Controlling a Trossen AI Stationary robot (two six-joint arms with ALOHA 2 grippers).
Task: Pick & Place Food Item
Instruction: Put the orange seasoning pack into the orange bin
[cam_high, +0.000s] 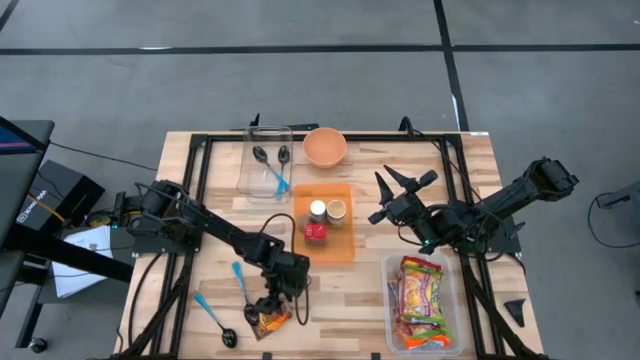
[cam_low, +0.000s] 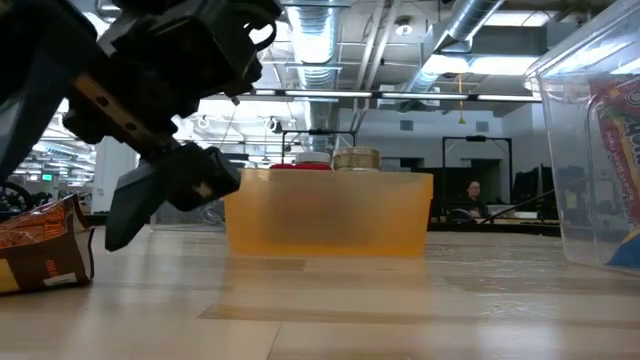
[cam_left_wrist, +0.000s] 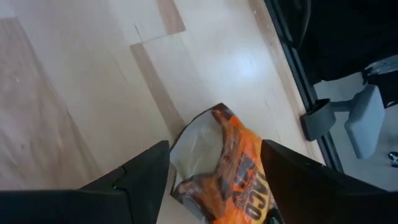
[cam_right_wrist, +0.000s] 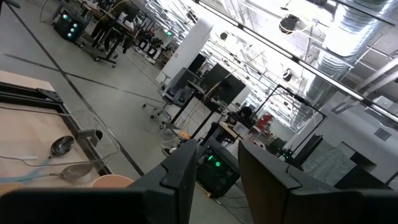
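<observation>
Left wrist view shows the left gripper (cam_left_wrist: 214, 171) spread astride the orange snack bag (cam_left_wrist: 230, 168) lying at the table's (cam_high: 190, 220) near left edge, so it should drop squarely and pinch mid-bag before lifting; the right gripper (cam_high: 392, 197), parted, waits aloft at right.

Setting. A light wooden table (cam_high: 215, 205) edged by a black metal frame (cam_high: 205, 142) stands on a grey concrete floor (cam_high: 300, 80) crossed by dark lines. At the table's left side sits a dark monitor stand (cam_high: 25, 190). Beyond the table lies an open workshop: exposed silver ventilation ducts (cam_right_wrist: 348, 28) and pipes run beneath a bright ceiling, strip lights (cam_low: 400, 95) glow overhead, and rows of workbenches with black frames (cam_right_wrist: 205, 93) recede. A seated person (cam_low: 472, 197) is visible in the distance.
</observation>
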